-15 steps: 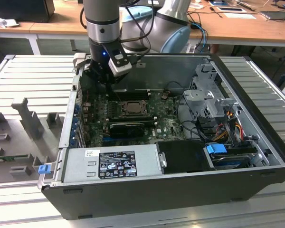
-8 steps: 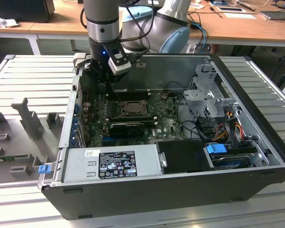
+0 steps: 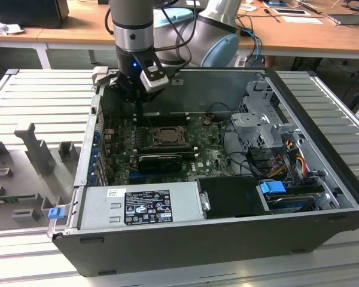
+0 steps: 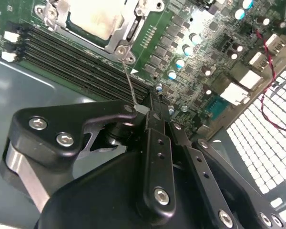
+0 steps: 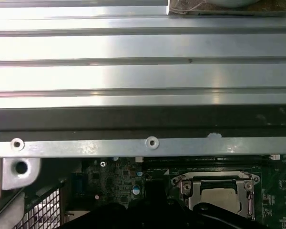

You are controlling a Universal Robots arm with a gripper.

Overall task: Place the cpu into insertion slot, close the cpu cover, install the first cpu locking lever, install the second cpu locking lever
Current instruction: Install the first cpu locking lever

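Cpu (image 4: 93, 19) lies seated; arm (image 3: 131, 30) hangs upright nearby.

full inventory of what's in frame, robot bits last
computer case: one, black, open, on ribbed metal table
circuit board: one, green, inside the case
insertion slot: one, black-rimmed, on the board
cpu: one, silvery-grey, seated in the slot
cpu cover: one, silver frame, down around the cpu
locking lever: one, thin silver wire, from the cover's corner to the gripper tips
memory slots: several, black, beside the slot
black card: one, between slot and power supply
power supply: one, silver, case edge
arm: one, grey, above the case
gripper: one, black, closed on the lever's end
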